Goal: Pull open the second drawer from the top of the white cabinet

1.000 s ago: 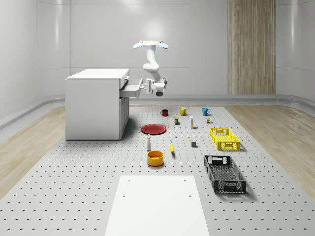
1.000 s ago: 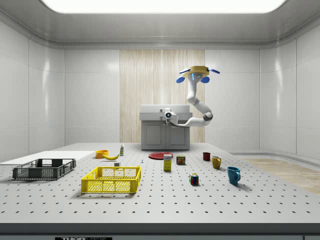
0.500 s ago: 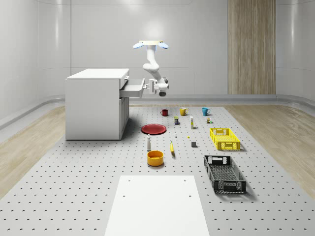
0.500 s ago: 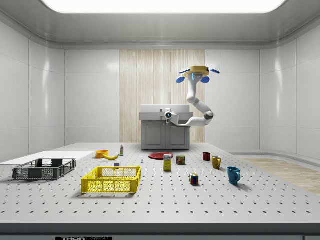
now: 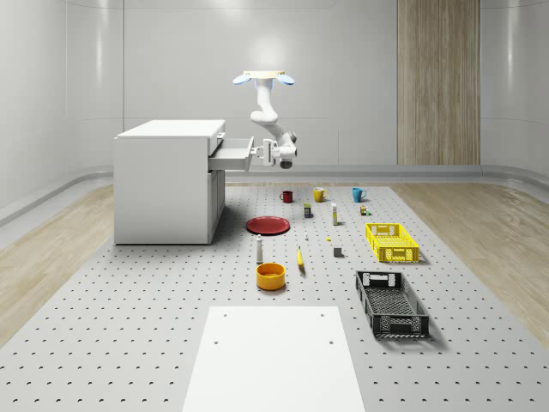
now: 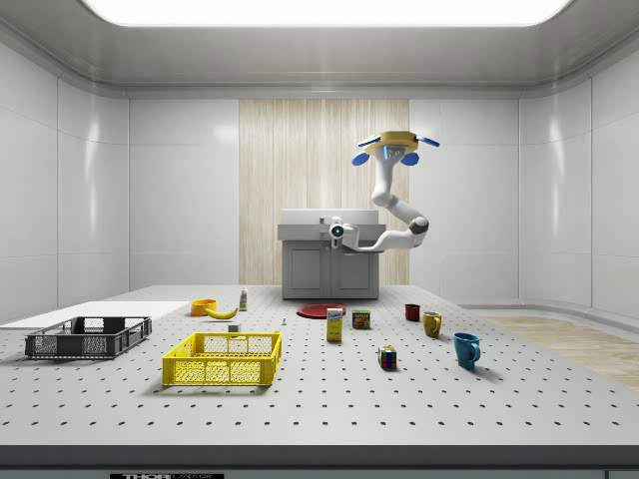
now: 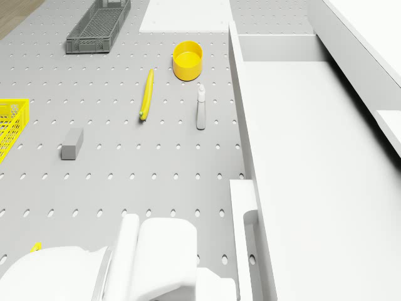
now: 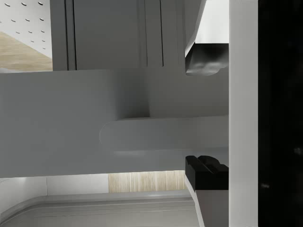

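The white cabinet [image 5: 163, 184] stands at the whole-scene view's left. A drawer [image 5: 232, 153] near its top is pulled out toward the right, and its inside [image 7: 301, 157] looks bare. My drone [image 5: 264, 78] hovers above and just right of the drawer's front. The arm hangs down from it. My gripper [image 5: 264, 153] sits level with the drawer front, just off it. In the wrist view the handle bar [image 8: 161, 135] lies between my fingers [image 8: 206, 64], with gaps on both sides, so the gripper [image 8: 187, 115] is open. The handle [image 7: 240, 213] also appears in the drone view.
On the pegboard floor right of the cabinet lie a red plate [image 5: 268, 225], a small bottle [image 5: 259, 250], a banana [image 5: 300, 258] and an orange bowl [image 5: 270, 275]. Three mugs stand further back. A yellow crate [image 5: 392, 242], a black crate [image 5: 391, 303] and a white board [image 5: 273, 356] lie nearer.
The gripper and forearm have shifted slightly to the whole-scene view's right and up, away from the drawer front. The drawer is pulled out slightly further than before.
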Tool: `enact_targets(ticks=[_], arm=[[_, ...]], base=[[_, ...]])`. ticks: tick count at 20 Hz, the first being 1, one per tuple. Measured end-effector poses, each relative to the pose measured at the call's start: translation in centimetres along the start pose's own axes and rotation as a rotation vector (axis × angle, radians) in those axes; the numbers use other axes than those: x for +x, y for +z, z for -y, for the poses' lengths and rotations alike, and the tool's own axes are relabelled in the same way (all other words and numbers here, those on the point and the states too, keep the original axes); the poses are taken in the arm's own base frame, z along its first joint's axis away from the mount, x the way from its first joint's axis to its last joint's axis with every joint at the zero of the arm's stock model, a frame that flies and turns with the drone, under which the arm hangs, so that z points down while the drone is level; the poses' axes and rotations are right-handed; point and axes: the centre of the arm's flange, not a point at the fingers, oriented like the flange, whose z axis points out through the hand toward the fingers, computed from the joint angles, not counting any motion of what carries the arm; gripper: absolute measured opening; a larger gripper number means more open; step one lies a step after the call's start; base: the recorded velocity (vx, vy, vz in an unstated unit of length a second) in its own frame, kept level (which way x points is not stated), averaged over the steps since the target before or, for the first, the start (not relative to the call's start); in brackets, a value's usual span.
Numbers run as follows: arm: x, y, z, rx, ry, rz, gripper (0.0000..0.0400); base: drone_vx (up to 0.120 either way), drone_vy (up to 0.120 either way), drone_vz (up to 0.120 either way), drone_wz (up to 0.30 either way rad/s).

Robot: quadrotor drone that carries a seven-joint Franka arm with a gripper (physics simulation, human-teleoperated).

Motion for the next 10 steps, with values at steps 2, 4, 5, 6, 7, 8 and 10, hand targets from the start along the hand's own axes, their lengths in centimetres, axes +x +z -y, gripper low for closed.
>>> enact_targets(ticks=[2, 4, 5, 6, 7, 8, 10], arm=[[0.20, -0.02, -0.08, 0.000, -0.011, 0.000, 0.0278], [0.33, -0.03, -0.14, -0.001, -0.019, 0.000, 0.0286], [0.37, -0.04, -0.16, -0.001, -0.022, 0.000, 0.0289], [0.41, -0.04, -0.17, -0.001, -0.024, 0.000, 0.0292], [0.44, -0.04, -0.19, -0.001, -0.026, 0.000, 0.0294], [0.46, -0.05, -0.20, -0.001, -0.028, 0.000, 0.0295], [0.49, -0.05, -0.21, -0.001, -0.030, 0.000, 0.0296]], base=[[0.000, 0.060, 0.000, 0.000], [0.000, 0.000, 0.000, 0.000], [0.000, 0.000, 0.000, 0.000], [0.000, 0.000, 0.000, 0.000], [0.000, 0.000, 0.000, 0.000], [0.000, 0.000, 0.000, 0.000], [0.000, 0.000, 0.000, 0.000]])
